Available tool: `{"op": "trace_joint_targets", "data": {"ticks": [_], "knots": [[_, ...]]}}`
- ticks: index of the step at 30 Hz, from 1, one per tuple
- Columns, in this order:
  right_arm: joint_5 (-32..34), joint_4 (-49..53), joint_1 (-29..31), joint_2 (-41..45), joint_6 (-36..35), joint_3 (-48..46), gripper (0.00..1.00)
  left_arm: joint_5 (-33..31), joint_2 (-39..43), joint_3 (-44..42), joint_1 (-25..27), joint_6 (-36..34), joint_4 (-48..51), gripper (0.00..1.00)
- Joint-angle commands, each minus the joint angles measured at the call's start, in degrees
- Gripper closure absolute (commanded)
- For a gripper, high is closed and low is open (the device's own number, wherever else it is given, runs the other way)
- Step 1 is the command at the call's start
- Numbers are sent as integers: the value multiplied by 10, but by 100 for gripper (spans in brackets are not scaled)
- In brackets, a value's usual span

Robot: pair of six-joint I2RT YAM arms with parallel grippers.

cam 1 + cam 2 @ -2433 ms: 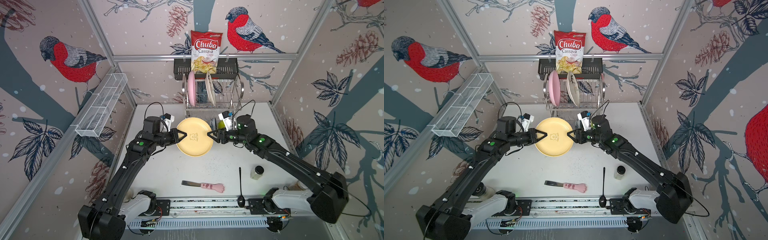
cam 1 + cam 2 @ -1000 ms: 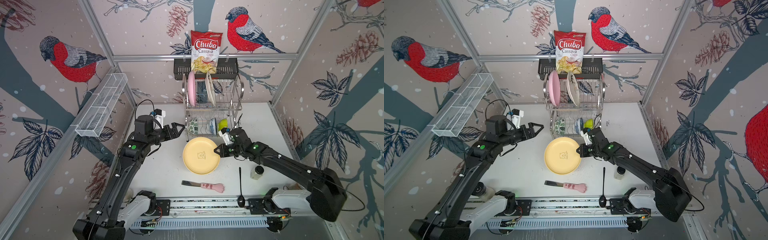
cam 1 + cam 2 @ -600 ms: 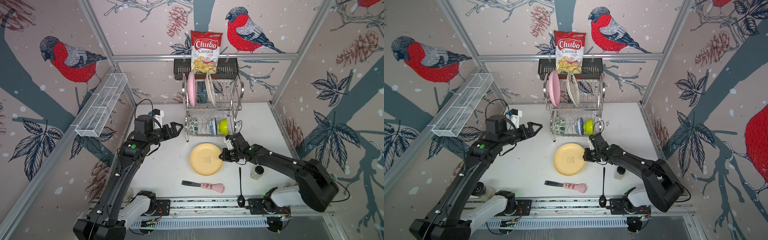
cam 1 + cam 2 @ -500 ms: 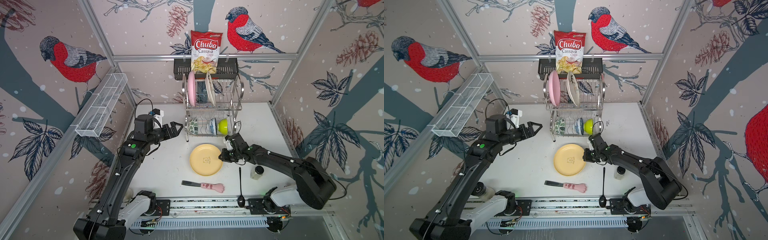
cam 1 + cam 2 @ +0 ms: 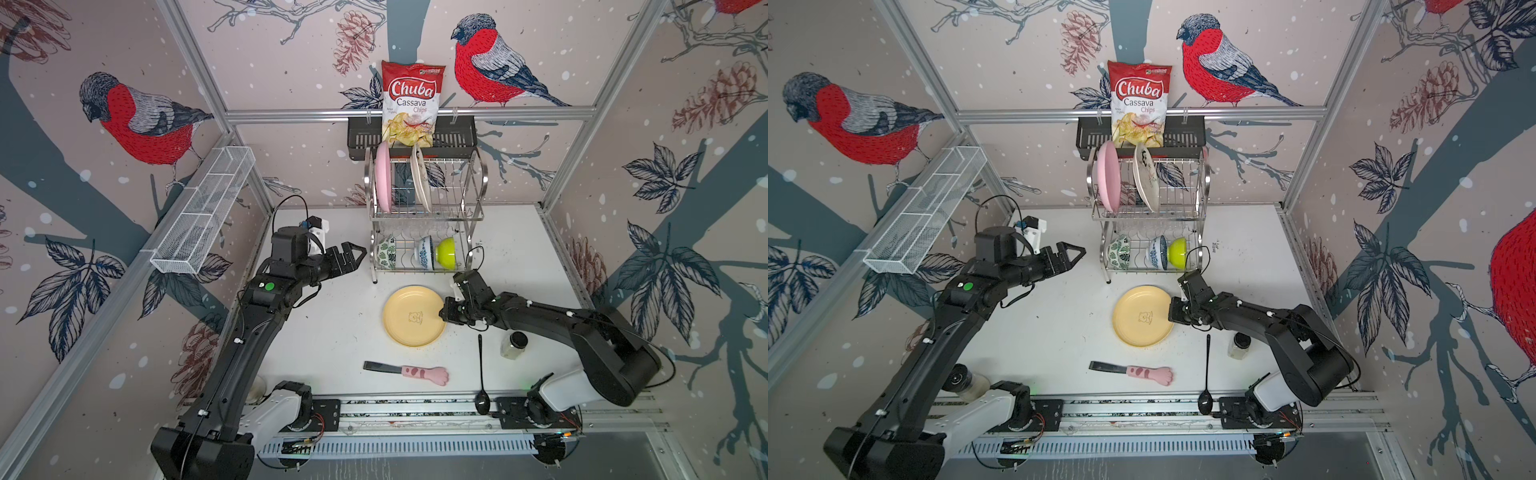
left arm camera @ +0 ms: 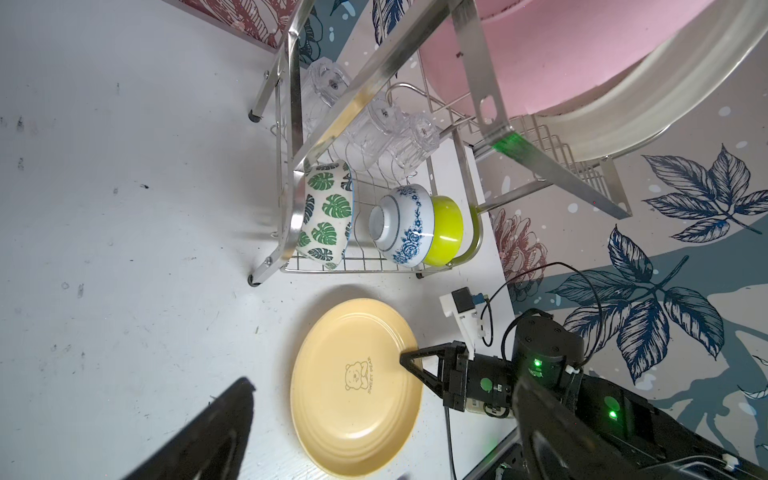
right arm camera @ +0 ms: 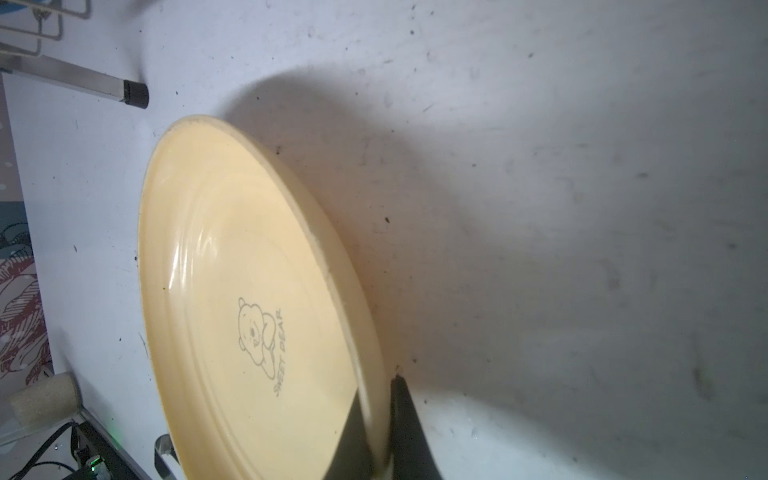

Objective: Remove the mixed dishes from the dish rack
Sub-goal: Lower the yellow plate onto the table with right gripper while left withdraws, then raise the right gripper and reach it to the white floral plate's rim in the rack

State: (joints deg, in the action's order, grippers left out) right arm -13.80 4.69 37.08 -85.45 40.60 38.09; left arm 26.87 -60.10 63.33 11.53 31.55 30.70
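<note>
White tabletop [image 5: 332, 332] carries the cream-yellow plate [image 5: 411, 318], just in front of the dish rack [image 5: 424, 216]. We see the right gripper [image 5: 443, 314] pinching its rim; the left gripper [image 5: 353, 257] hangs wide apart, empty. We judge the plate rigid, glossy, breakable: grip the rim only.

The dish rack [image 5: 453, 215], two tiers of shiny steel wire, stands at the back of the table [image 5: 332, 332]. On its upper tier a pink plate [image 5: 383, 176] and a white plate with a drawing [image 5: 419, 178] stand on edge, apart. Below, the green-leaf bowl [image 5: 386, 252] sits on edge at the left end; the blue-white bowl [image 5: 424, 252] and the lime bowl [image 5: 446, 253] touch at the right. Three clear glasses [image 6: 376, 124] line up behind them. The cream-yellow plate [image 5: 411, 316], printed with a small bear, lies face up just before the rack, its right rim pinched by the right gripper [image 5: 443, 314].
</note>
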Motion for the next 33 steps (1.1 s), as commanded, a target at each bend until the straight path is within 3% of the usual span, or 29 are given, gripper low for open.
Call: {"op": "trace_joint_targets", "data": {"ticks": [1, 4, 17, 28, 33], "knots": [[9, -35, -3, -1, 13, -6, 82, 4, -1, -1, -2, -5, -9, 3], [13, -35, -5, -1, 13, -7, 74, 10, -3, -1, -3, -4, -12, 3], [41, 16, -21, 51, -10, -14, 61, 10, 2, -1, -5, -2, -9, 3], [132, 110, -32, 225, -61, 22, 53, -13, 11, 10, -8, -10, 6, 4], [226, 140, 31, 318, -104, 67, 51, -25, 13, 13, -10, -13, 8, 4]]}}
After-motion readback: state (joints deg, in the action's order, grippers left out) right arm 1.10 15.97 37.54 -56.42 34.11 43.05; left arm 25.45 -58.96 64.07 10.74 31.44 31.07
